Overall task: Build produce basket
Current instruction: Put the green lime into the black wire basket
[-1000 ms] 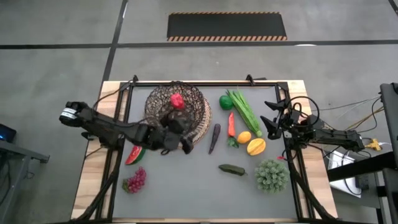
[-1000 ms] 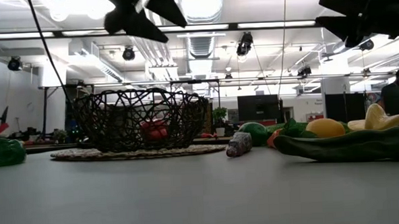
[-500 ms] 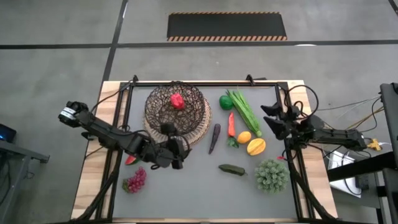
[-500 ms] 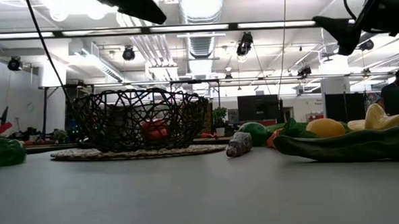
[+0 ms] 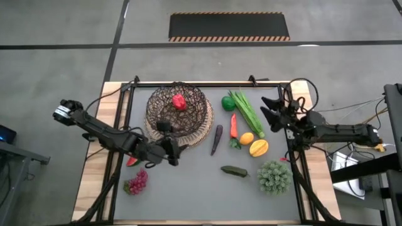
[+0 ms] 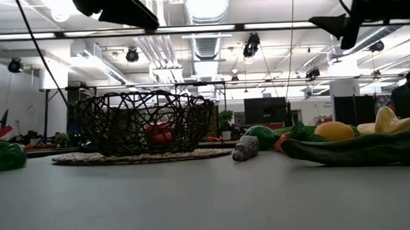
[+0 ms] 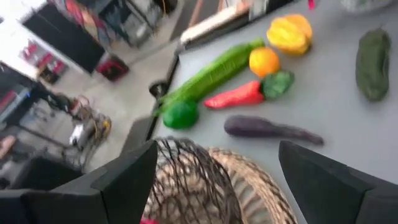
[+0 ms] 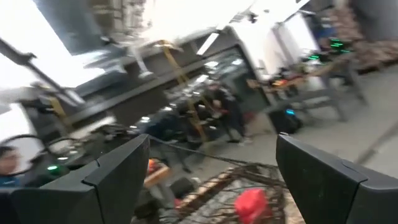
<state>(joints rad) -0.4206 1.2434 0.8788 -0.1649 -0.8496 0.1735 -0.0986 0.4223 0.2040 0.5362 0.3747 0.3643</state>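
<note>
The dark wire basket (image 5: 179, 113) stands on its tan woven disc base at the table's far left-centre, with a red pepper (image 5: 179, 100) inside. My left gripper (image 5: 168, 145) hovers open and empty by the basket's near rim, above the table. My right gripper (image 5: 270, 113) is open and empty, high over the table's right side beside the green stalks (image 5: 246, 110). On the table lie a green pepper (image 5: 228, 102), carrot (image 5: 233, 125), orange (image 5: 247, 138), yellow fruit (image 5: 259, 148), eggplant (image 5: 216, 139), cucumber (image 5: 234, 171), watermelon slice (image 5: 132, 160) and grapes (image 5: 136, 182).
A bushy green leafy piece (image 5: 274, 176) lies at the near right. A black frame (image 5: 207, 83) runs along the table's far and side edges. Bare grey table shows in the near middle (image 5: 188, 194). A person stands in the room far behind (image 6: 405, 96).
My left gripper has drawn back from over the basket's near rim toward the table's near-left, still open and empty. My right gripper has gone toward the far edge and a little left, and has risen. The produce and basket have stayed put.
</note>
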